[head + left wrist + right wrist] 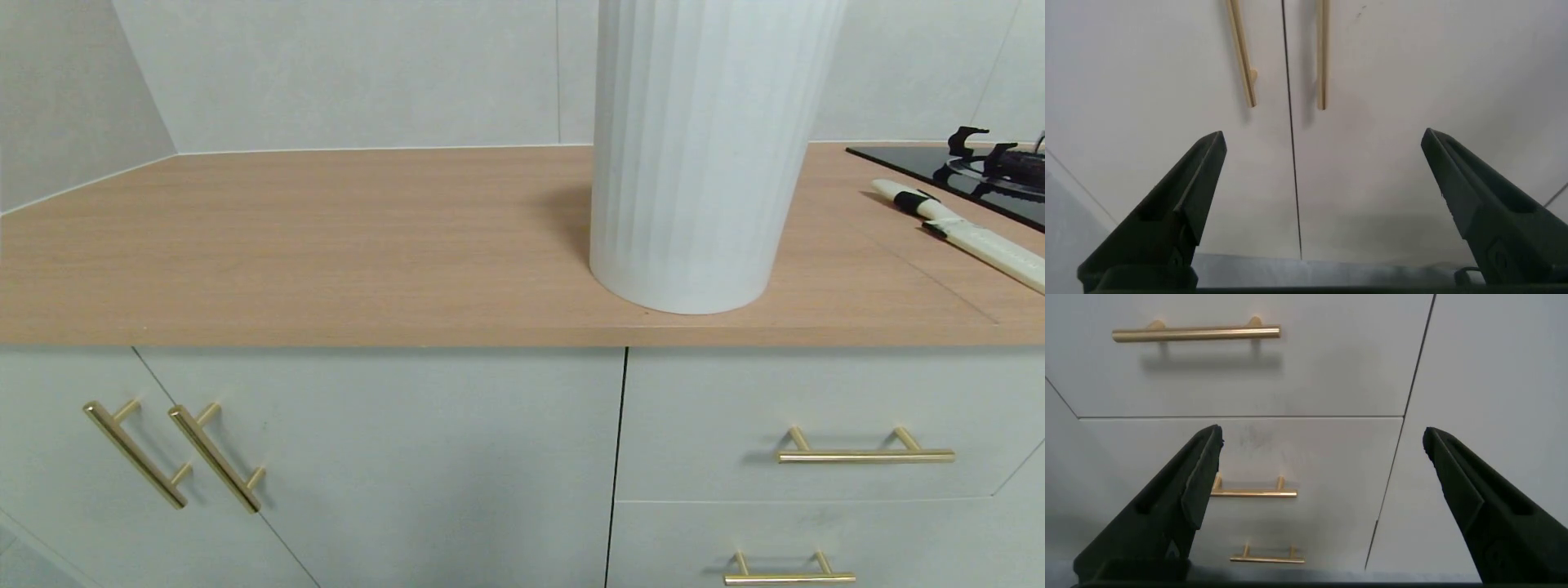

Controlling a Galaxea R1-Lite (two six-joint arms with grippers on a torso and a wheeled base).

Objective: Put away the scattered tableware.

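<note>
Left gripper (1323, 137), right gripper (1323, 431) splayed wide before cabinet fronts (1388, 98) (white container (694, 163) near countertop (326, 245) edge)

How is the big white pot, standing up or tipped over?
Standing up: the white pot rests on its base on the counter.

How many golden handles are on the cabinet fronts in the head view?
4. Outer door handle and inner door handle side by side on the left; upper drawer handle on the right, lower drawer handle beneath it. More may be hidden lower down.
</note>
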